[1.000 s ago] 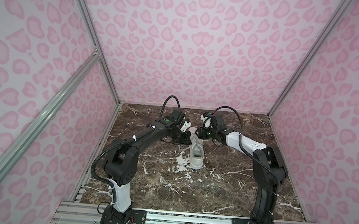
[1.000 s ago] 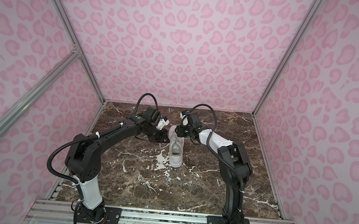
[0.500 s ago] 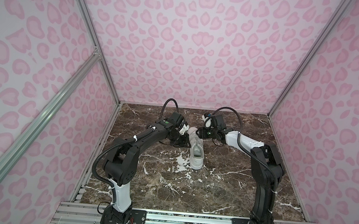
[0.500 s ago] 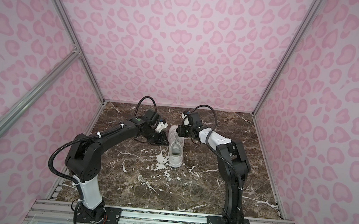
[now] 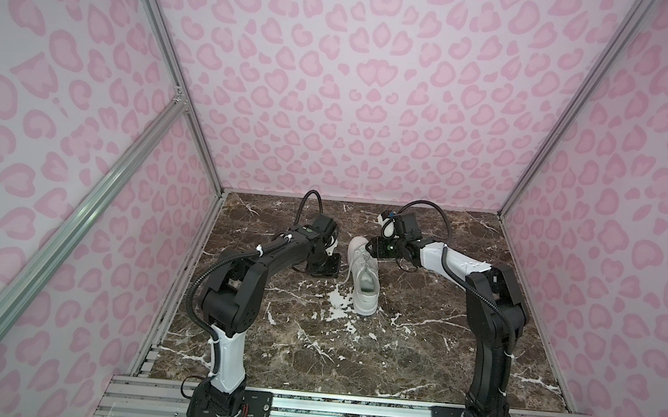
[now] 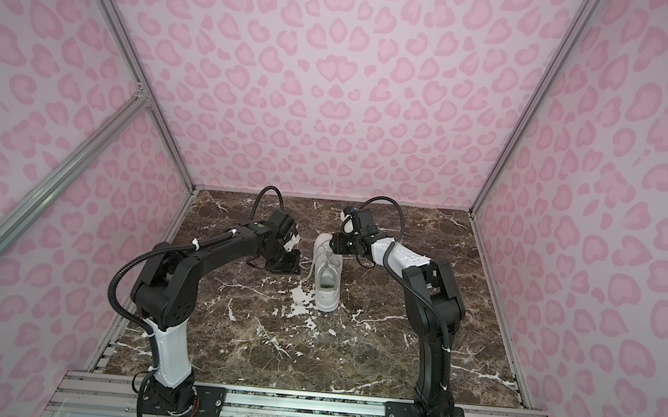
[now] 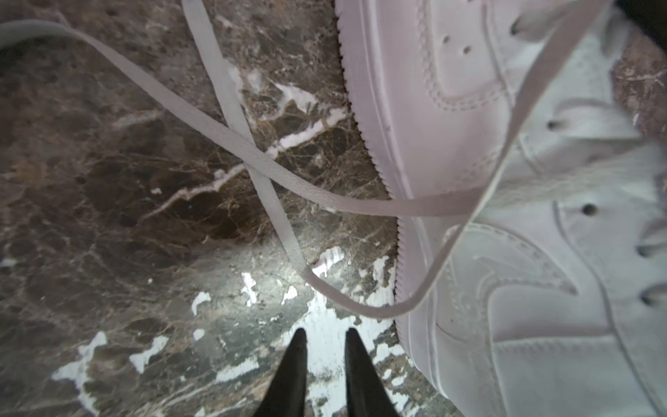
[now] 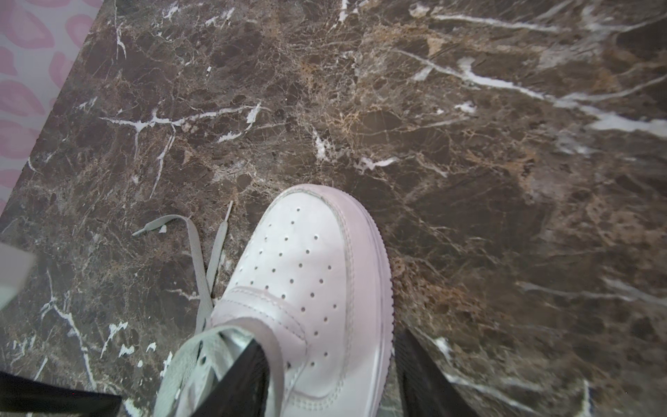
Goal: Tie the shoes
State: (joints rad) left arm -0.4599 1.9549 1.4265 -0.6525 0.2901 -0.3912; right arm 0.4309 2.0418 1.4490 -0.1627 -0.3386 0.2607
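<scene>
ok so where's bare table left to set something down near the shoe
Bare table in front, between the shoe and the arm bases, and right of the right arm. Crowded at the shoe's far end: laces and left gripper beside it, right gripper over its toe.

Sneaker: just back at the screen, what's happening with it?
The right gripper straddles the sneaker at its toe end, one finger on the lacing, one outside the sole; a firm grip can't be confirmed. The left gripper hovers beside it over the table, slightly open and empty, near the loose laces, which lie crossed and untied.
</scene>
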